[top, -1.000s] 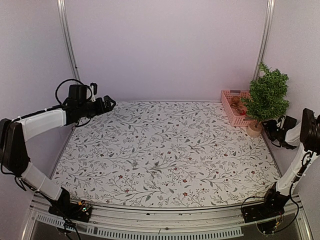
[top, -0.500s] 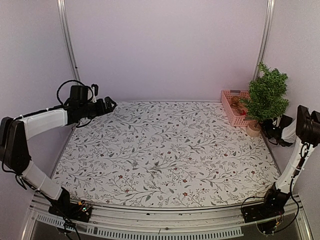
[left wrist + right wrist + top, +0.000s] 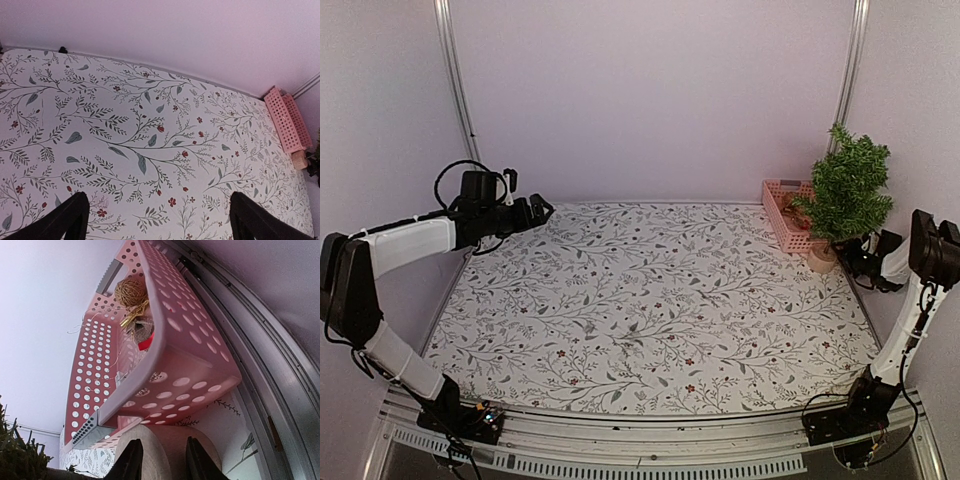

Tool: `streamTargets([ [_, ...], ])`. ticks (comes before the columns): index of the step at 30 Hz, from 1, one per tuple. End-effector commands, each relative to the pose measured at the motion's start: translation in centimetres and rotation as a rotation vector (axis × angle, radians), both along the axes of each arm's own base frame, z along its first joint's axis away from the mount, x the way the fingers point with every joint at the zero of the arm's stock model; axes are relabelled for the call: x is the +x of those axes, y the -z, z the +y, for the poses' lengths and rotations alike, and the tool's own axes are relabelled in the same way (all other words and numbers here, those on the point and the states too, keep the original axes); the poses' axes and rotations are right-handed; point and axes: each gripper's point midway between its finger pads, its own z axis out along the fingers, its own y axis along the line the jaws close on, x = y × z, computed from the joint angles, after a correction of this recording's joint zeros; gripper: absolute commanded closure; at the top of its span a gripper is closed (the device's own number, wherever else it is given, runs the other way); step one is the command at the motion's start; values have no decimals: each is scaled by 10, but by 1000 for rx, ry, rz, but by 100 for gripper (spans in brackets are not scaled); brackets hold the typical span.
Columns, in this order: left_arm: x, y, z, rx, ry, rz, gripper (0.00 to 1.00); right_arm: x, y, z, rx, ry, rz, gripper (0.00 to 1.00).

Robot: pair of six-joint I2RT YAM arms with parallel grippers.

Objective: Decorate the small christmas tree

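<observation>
The small christmas tree [image 3: 845, 190] stands at the table's far right edge, its light-wood disc base [image 3: 820, 257] beside the pink basket [image 3: 777, 208]. My right gripper [image 3: 857, 262] is at that base. In the right wrist view the gripper [image 3: 161, 462] has its two black fingers closed on the wooden base [image 3: 165, 445], with green needles [image 3: 15, 455] at lower left. My left gripper [image 3: 542, 208] hovers over the far left of the table. In the left wrist view it [image 3: 157, 222] is open and empty.
The pink perforated basket [image 3: 185, 365] holds a twine ball [image 3: 131, 291], something red and other small ornaments. It touches the tree base and sits by the metal side rail [image 3: 260, 370]. The basket [image 3: 287, 120] also shows far right in the left wrist view. The floral table cover [image 3: 650, 300] spans the table.
The tree and its base have shifted a little left and toward the back together with my right gripper. The left arm has barely moved.
</observation>
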Motion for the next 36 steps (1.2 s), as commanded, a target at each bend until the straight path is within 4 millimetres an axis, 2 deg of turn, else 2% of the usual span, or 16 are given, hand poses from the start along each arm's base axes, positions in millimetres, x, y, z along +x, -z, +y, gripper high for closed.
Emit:
streamTargets([
  [1,2,-11,-3,6,12,-35,1,-6,6,20,57,-65,46,67],
  [11,-1,-13,-3,12,20,-45,1,-14,6,51,63,-170,60,68],
  [18,-1,-14,-1,16,20,-46,1,-23,18,80,79,-239,94,68],
  [22,-2,-15,1,18,14,-47,1,-35,23,106,87,-281,121,68],
  [26,-3,-12,1,9,16,-39,1,-43,16,138,65,-328,118,68],
  [32,-5,-7,-2,-18,18,-21,1,-51,7,166,48,-350,107,68],
  [36,-8,-4,-3,-33,19,-12,1,-52,2,193,47,-387,109,68],
])
